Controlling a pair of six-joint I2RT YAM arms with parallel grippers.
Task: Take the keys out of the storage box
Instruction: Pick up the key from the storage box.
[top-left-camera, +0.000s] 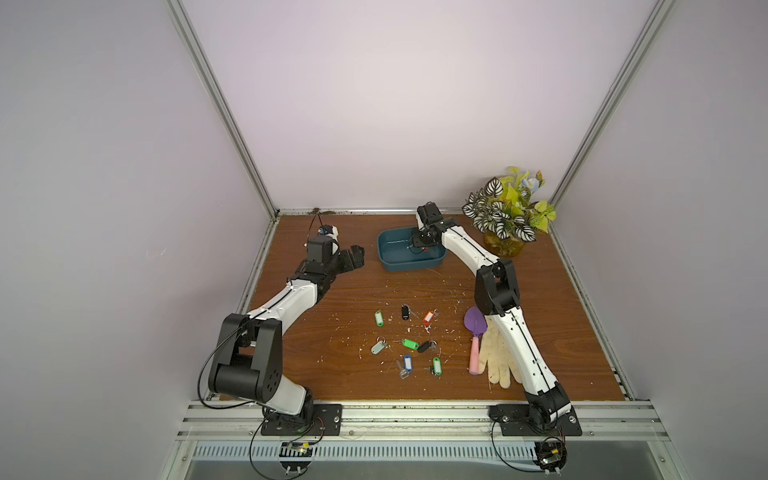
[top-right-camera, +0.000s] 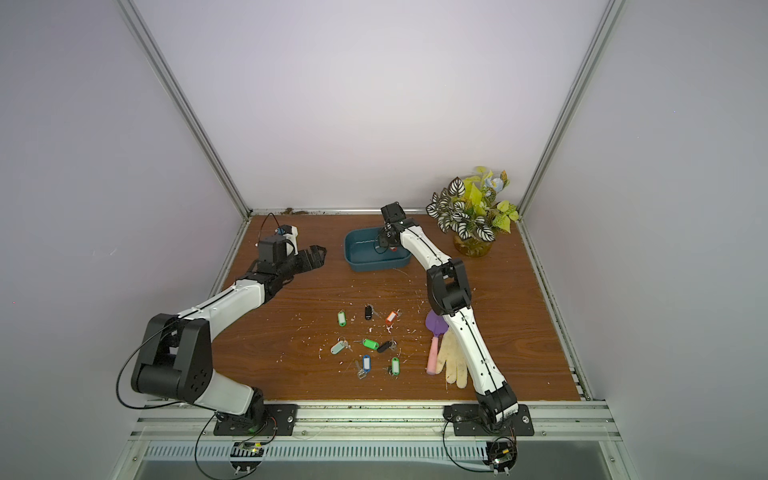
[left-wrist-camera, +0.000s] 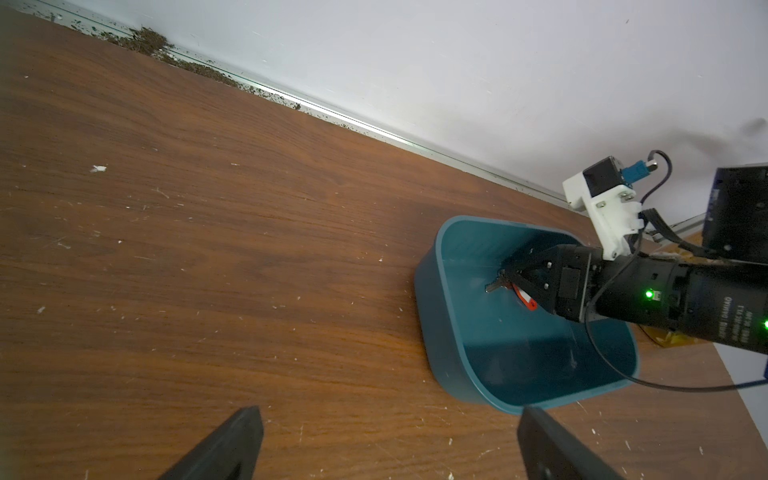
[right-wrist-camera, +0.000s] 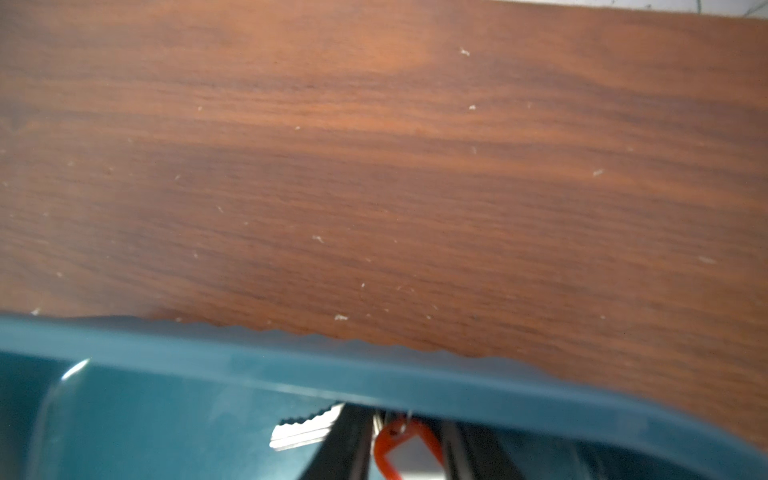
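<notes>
Right claw (left-wrist-camera: 508, 277), jaws nearly together: a red-tagged key (left-wrist-camera: 524, 298) is about to be pinched near its ring inside the box (left-wrist-camera: 426, 328). Light, slippery, dangling; likely best being gripped there.

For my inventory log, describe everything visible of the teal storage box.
The storage box is a shallow, dark teal rectangular tray with rounded corners. It looks like glossy plastic and has no lid. It stands flat on the wooden table, toward the far middle. Only one red-tagged key shows inside it, and the right gripper reaches in, closing on that key.
</notes>
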